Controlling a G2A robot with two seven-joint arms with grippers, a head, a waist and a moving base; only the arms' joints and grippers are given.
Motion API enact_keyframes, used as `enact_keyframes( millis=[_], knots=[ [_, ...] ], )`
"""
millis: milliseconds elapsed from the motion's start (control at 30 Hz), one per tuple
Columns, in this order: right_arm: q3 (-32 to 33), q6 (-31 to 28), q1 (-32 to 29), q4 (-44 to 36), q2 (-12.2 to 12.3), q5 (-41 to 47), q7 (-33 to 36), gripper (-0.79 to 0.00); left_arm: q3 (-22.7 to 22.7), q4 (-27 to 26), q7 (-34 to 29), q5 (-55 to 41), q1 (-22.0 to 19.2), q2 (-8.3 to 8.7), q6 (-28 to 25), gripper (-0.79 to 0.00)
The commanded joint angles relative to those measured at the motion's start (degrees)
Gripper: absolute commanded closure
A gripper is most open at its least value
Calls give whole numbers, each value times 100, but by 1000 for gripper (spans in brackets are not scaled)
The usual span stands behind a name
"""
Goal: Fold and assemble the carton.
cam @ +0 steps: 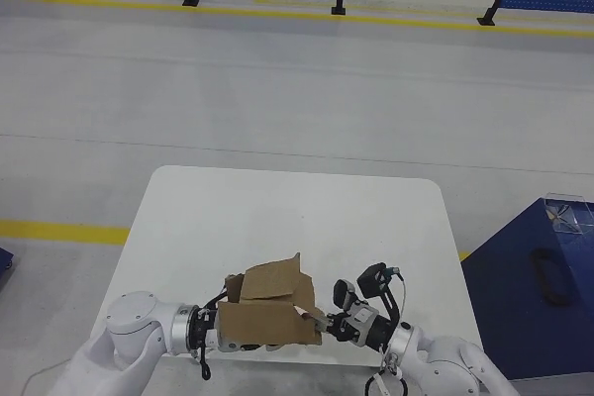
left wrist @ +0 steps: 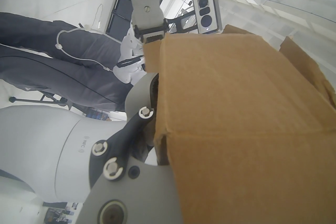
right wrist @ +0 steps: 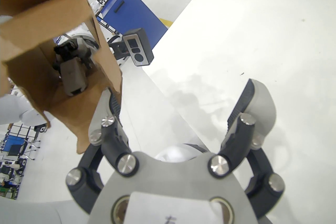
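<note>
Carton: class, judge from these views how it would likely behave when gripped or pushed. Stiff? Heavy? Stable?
Probably light: the left gripper seems to hold the carton up by one side. Likely floppy: its flaps stand loose and unfolded. Open-ended and hollow, it may buckle under a push.

We find three capital letters and a wave sign on the left wrist housing (left wrist: 65, 149); the white label (right wrist: 168, 210) behind the right gripper (right wrist: 183, 96) bears a cut-off, unreadable mark.
</note>
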Motion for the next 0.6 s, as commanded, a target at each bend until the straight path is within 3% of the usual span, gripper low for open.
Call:
enact_keyframes(
  millis=[0, 167, 567],
  knots=[
    [-149, -42, 51, 66, -19, 58, 47, -785, -27, 2, 15, -82, 33, 5, -34, 0],
    [-327, -63, 156, 135, -58, 30, -55, -785, -14, 24, 38, -119, 73, 19, -69, 0],
    [205, -369, -284, -393, -5, 218, -262, -785, -48, 126, 388, -103, 150, 45, -193, 0]
  ],
)
